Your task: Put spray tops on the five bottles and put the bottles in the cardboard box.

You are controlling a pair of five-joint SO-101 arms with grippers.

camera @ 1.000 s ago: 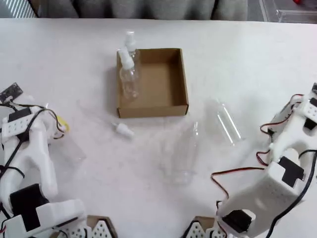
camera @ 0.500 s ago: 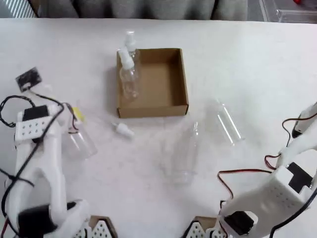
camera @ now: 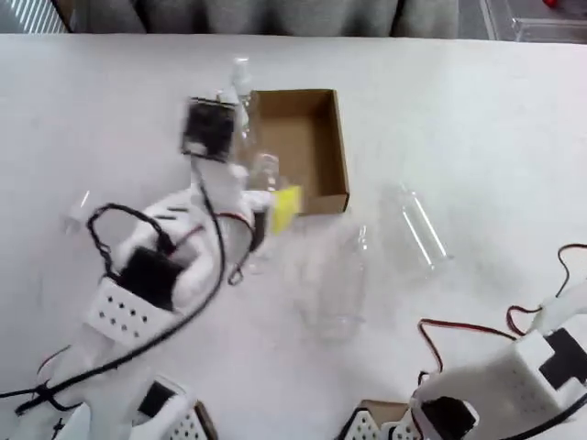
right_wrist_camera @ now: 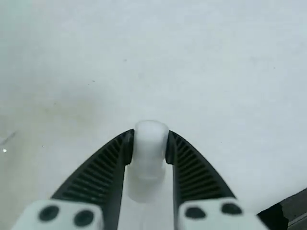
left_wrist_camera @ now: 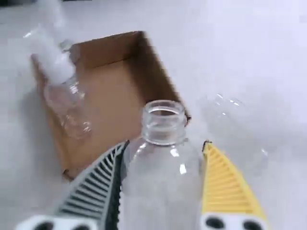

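My left gripper [left_wrist_camera: 165, 146] is shut on a clear open-necked bottle [left_wrist_camera: 163, 172], held upright at the front left corner of the cardboard box [left_wrist_camera: 156, 72]. From above, this gripper [camera: 272, 206] and its bottle [camera: 266, 174] overlap the box [camera: 341, 156]. A capped bottle [left_wrist_camera: 64, 96] lies inside the box, its white spray top [camera: 241, 69] poking past the far rim. Two uncapped clear bottles lie on the table, one [camera: 341, 284] in front of the box, the other [camera: 417, 225] to its right. My right gripper [right_wrist_camera: 148, 136] is shut on a white spray top [right_wrist_camera: 145, 158] above bare table.
The right arm's body [camera: 500, 390] sits at the table's near right corner with red and black cables looping beside it. The left arm [camera: 147, 284] stretches diagonally across the near left of the white table [camera: 477, 110]. Open room lies right of the box.
The left arm has swung from the table's left edge to the box front, carrying the bottle. The right arm has drawn back toward the near right corner.
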